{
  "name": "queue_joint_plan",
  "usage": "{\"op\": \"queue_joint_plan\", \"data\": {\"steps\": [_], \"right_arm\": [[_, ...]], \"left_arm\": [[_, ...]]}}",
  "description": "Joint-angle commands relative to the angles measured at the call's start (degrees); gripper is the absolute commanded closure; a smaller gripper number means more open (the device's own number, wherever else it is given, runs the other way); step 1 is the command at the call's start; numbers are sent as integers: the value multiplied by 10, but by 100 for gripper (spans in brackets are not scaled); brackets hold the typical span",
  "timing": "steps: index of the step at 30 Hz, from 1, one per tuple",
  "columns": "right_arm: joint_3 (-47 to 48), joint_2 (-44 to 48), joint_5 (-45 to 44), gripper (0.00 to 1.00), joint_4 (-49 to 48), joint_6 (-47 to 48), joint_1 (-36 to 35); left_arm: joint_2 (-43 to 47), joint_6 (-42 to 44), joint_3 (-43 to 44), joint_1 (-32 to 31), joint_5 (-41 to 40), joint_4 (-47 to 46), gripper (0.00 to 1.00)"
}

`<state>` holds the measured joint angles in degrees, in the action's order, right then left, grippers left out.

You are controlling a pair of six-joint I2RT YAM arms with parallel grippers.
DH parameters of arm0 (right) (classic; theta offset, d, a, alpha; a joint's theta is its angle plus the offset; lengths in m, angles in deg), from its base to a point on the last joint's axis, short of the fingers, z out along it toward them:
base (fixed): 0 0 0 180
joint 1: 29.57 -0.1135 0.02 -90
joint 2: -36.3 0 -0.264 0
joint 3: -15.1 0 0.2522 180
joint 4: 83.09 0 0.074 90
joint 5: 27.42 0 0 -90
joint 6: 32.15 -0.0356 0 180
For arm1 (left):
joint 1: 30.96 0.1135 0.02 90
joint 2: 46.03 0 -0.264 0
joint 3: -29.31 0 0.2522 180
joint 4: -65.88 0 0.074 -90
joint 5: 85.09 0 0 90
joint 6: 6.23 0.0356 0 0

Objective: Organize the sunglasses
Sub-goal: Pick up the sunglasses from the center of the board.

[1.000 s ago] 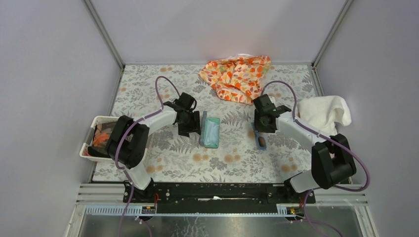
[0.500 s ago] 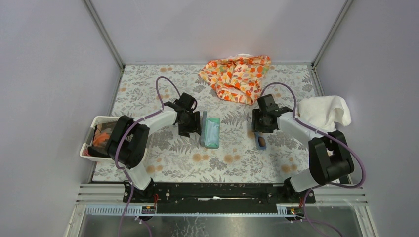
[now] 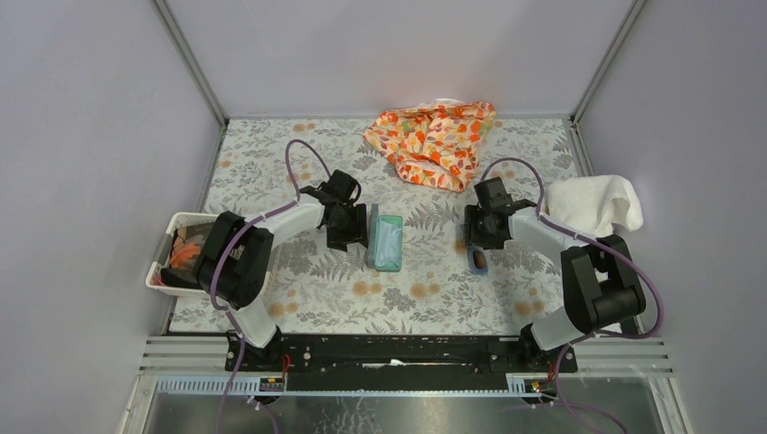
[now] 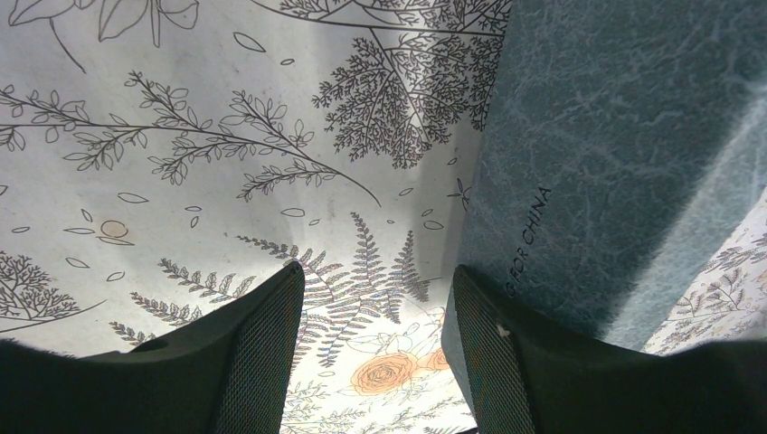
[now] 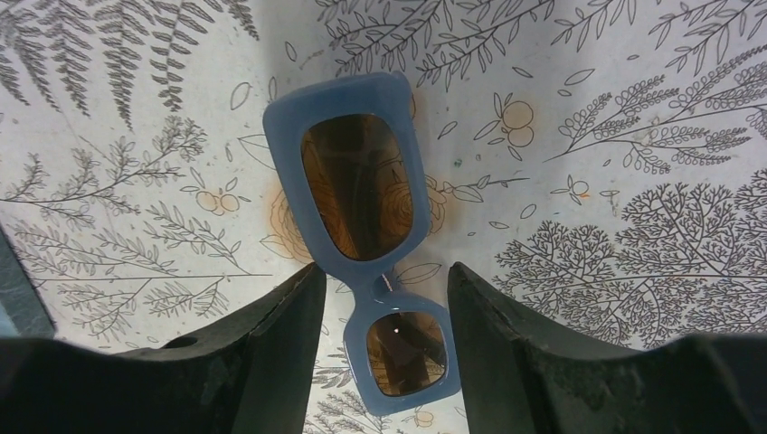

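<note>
Sunglasses [image 5: 357, 185] with a blue plastic frame and brownish lenses lie flat, lenses up, on the fern-and-flower printed table cover [image 5: 633, 181]. They lie lengthwise between the two black fingers of the right gripper [image 5: 383, 298]. Its jaws stand apart on either side of the frame. The nearer lens sits in the gap and the farther lens reaches out past the fingertips. A strip of cover shows beside the finger on the left of the wrist view. On the other side the frame comes very close to the finger, and I cannot tell whether they touch.

From above, the right arm [image 3: 543, 237] reaches in from the right edge with its wrist bent down over the glasses, and a purple cable [image 3: 511, 165] loops over it.

The left gripper [image 4: 378, 289] also has its jaws parted, with only printed cover between them. One finger [image 4: 506, 362] is pressed up beside the outer wall of the dark grey rectangular case [image 4: 615, 136]. The left arm [image 3: 280, 217] stretches from the left toward this case, low over the table.

The case stands open near the middle, with a light blue soft cloth [image 3: 389, 240] lying in its teal inside. The sunglasses are well apart from it, to its right.

A crumpled orange leaf-print fabric [image 3: 434, 140] lies at the far edge, and a white towel [image 3: 592, 203] is bunched at the right wall behind the right arm. A white plastic bin [image 3: 174, 226] holding orange items sits at the left edge. None of these lies between the glasses and the case.
</note>
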<state>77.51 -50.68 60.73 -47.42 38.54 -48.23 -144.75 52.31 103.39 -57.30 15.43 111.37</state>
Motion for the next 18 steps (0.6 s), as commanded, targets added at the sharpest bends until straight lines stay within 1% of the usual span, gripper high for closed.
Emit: {"op": "queue_joint_plan", "data": {"steps": [1, 10, 13, 18], "right_arm": [[-9, -10, 17, 41, -17, 3, 6], [-9, -24, 17, 44, -35, 3, 7], [-4, -29, 30, 45, -36, 5, 6], [0, -34, 33, 50, -40, 0, 6]], "left_arm": [[9, 3, 6, -7, -3, -1, 34], [5, 2, 8, -9, -2, -1, 34], [2, 2, 8, -10, -2, 0, 34], [2, 2, 8, -11, -2, 0, 34]]}}
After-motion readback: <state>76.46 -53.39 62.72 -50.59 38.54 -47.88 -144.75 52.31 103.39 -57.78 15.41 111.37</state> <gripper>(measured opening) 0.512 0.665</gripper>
